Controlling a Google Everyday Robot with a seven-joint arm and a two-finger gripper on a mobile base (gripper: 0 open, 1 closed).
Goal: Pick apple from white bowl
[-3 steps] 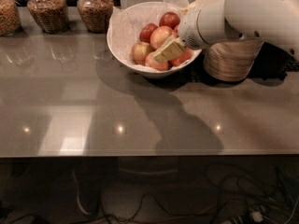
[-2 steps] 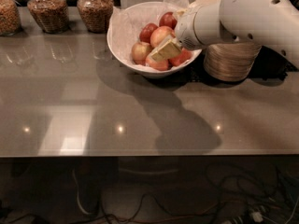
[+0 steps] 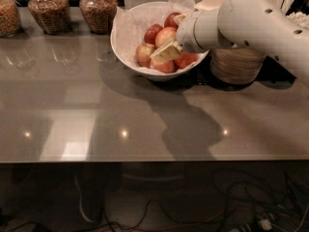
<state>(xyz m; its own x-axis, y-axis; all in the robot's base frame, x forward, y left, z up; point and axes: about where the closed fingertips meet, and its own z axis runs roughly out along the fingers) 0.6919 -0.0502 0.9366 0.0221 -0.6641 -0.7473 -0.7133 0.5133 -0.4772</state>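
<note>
The white bowl (image 3: 124, 52) stands at the back middle of the grey table, lined with crinkled white paper. It holds several red and yellow apples, among them one at the centre (image 3: 165, 34), one at the left (image 3: 144, 53) and one at the back (image 3: 172, 19). My gripper (image 3: 166, 52) reaches in from the right on a thick white arm (image 3: 251, 23). It sits over the apples in the bowl, just right of the centre apple. The arm hides the bowl's right rim.
A stack of tan disposable bowls (image 3: 236, 64) stands right of the white bowl, under the arm. Three glass jars of grain (image 3: 98, 4) (image 3: 47, 8) (image 3: 8, 14) line the back left. The grey table (image 3: 96, 110) has its front edge near the bottom, with cables on the floor below.
My gripper has shifted slightly to the left over the bowl. The apples and the bowl have not visibly moved.
</note>
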